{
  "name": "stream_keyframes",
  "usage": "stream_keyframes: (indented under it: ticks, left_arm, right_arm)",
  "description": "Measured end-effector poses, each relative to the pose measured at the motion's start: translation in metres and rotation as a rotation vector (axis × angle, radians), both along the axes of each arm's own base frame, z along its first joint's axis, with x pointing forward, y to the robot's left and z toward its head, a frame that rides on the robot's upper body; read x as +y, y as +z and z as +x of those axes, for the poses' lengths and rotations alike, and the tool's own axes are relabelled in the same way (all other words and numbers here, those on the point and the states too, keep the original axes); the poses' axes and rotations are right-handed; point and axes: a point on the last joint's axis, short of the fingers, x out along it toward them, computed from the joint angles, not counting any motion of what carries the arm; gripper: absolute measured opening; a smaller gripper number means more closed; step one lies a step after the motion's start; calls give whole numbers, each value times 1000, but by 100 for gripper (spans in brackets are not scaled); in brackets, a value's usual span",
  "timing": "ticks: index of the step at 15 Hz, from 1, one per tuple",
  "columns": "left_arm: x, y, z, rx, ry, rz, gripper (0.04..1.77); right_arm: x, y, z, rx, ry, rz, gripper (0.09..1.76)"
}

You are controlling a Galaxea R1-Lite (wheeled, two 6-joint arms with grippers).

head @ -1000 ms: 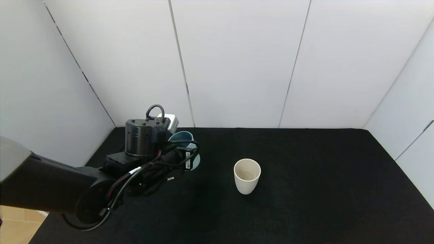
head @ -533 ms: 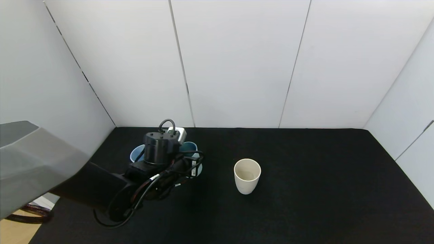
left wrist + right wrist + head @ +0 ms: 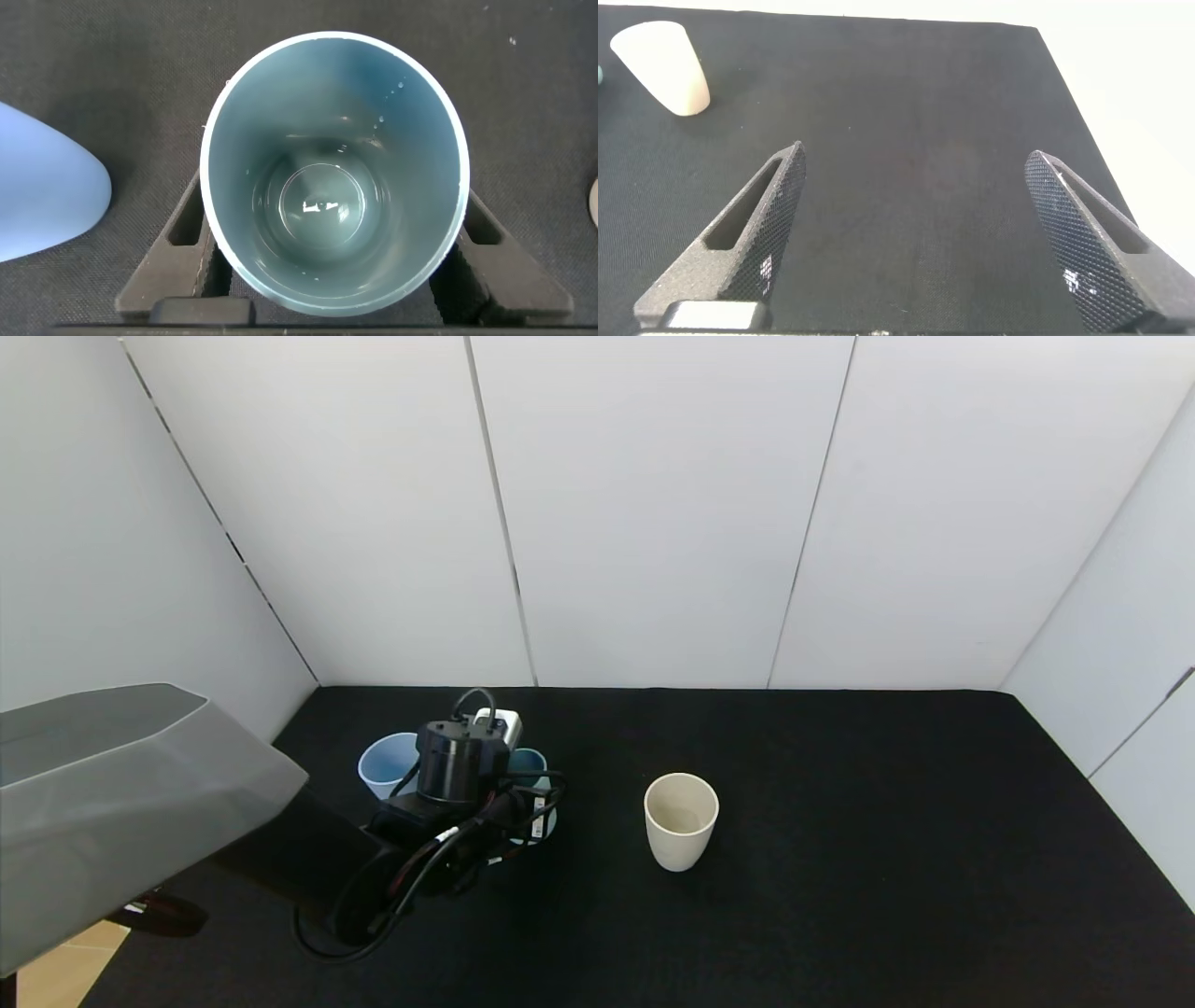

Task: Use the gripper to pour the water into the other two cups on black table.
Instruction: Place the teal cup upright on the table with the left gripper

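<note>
1. Teal cup (image 3: 334, 177) sits upright on the black table (image 3: 840, 896), a shallow pool of water at its bottom and a few drops clinging to its inner wall.
2. Around it, the left gripper (image 3: 334, 266) has a finger (image 3: 177, 245) on either side, close against the wall; I judge it a grip on the cup, though actual contact is hard to confirm.
3. Just beside the teal cup, on the robot's left, stands the blue cup (image 3: 386, 763); the cream cup (image 3: 681, 820) stands apart on the other side, nearer the table's middle.
4. Over the last second the left arm has swung farther out and lower over the table, carrying the teal cup down with it; the blue cup, hidden behind the wrist a second ago, now shows plainly.
5. To my eye that means the cup is being set down or has just been seated, so either the pouring is done or a fresh lift comes next. Whether the two cups hold water I cannot tell.
6. Off to the right, the right gripper (image 3: 915, 238) hangs idle above bare table, fingers spread wide with nothing between them.
</note>
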Motion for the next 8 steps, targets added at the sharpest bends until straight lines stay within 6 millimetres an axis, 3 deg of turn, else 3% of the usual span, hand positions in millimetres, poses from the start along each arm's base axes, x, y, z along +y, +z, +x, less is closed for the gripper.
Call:
stream_keyframes:
  ticks: [2, 8]
  left_arm:
    - [0, -1, 0, 4, -1, 4, 115]
    - [0, 1, -1, -3, 1, -1, 145]
  right_arm:
    - [0, 0, 0, 0, 0, 0, 171]
    - [0, 0, 0, 0, 0, 0, 171]
